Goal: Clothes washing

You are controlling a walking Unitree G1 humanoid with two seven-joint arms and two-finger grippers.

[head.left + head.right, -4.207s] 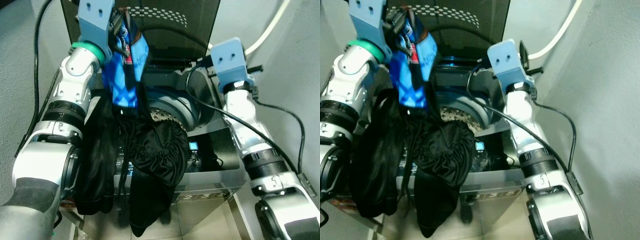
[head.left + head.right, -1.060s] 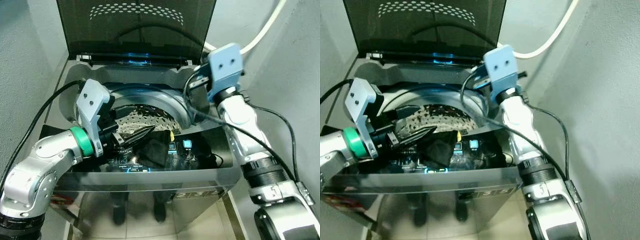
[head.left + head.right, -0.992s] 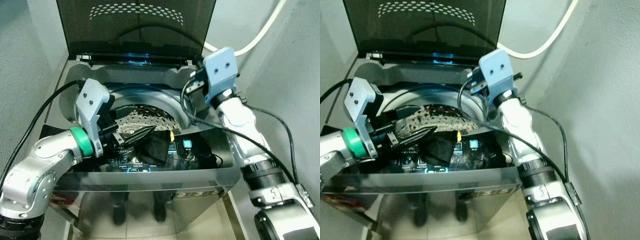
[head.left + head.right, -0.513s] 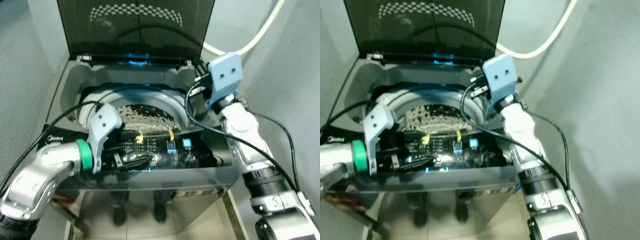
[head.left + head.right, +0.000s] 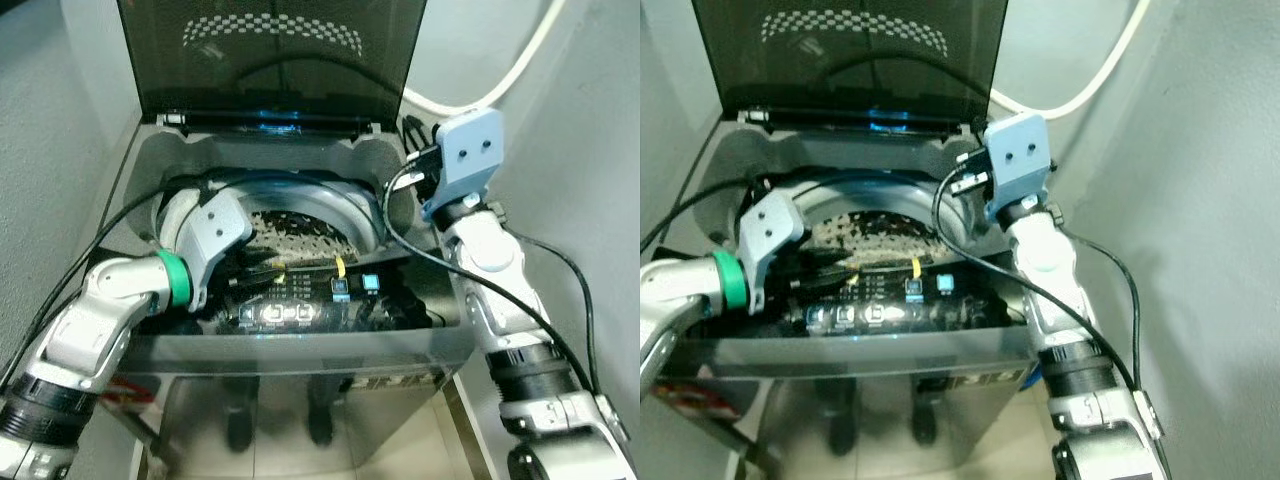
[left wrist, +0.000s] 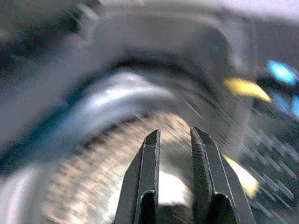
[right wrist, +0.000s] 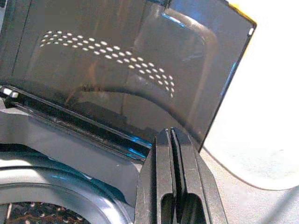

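- Eye views: the washing machine (image 5: 300, 345) fills the centre, its lid (image 5: 275, 55) raised at top; the left gripper (image 5: 262, 272) reaches over the drum (image 5: 300, 230).
- Left wrist view: blurred; fingers (image 6: 150, 179) slightly spread, holding nothing.
- Right wrist view: the right gripper (image 7: 173, 140), pressed together, points at the lid.

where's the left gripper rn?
Left gripper is over the washing machine's drum, left of centre in the head views, just behind the control panel.

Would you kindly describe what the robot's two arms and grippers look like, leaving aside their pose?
Both arms are silver metal with black joint rings and loose black cables. Each wrist carries a light-blue camera housing; the left arm also has a green ring. The left gripper and right gripper each have two long black fingers.
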